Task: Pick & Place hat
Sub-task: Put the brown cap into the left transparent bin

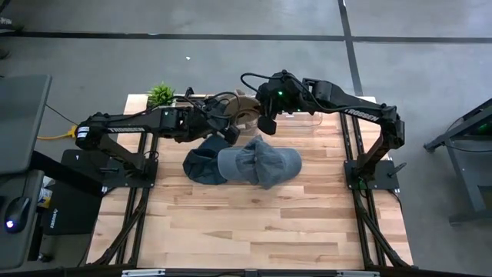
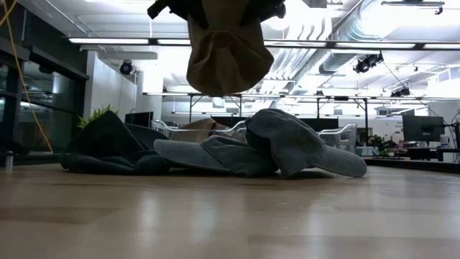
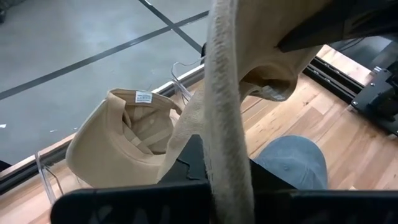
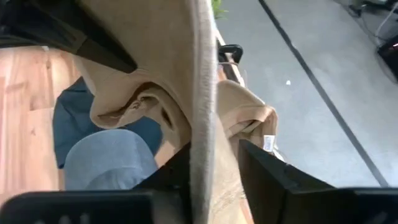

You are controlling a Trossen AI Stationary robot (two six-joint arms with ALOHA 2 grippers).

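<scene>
Currently: tan cap [image 2: 228, 54] handed between arms above the wooden surface [image 1: 254, 223].
Left gripper [image 1: 229, 132] jaws clamped on its brim; right gripper [image 1: 267, 123] jaws parting. Confirm left grip holds before withdrawing right; avoid grey cap [image 1: 261, 163] and dark cap [image 1: 201, 166] below.

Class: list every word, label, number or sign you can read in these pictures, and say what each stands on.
No text can be read in any view.
White tag inside the tan hat: print too small to read.
White tag on the tan hat in the right wrist view: too blurred to read.
The grey hat and the dark hat show no lettering.
</scene>
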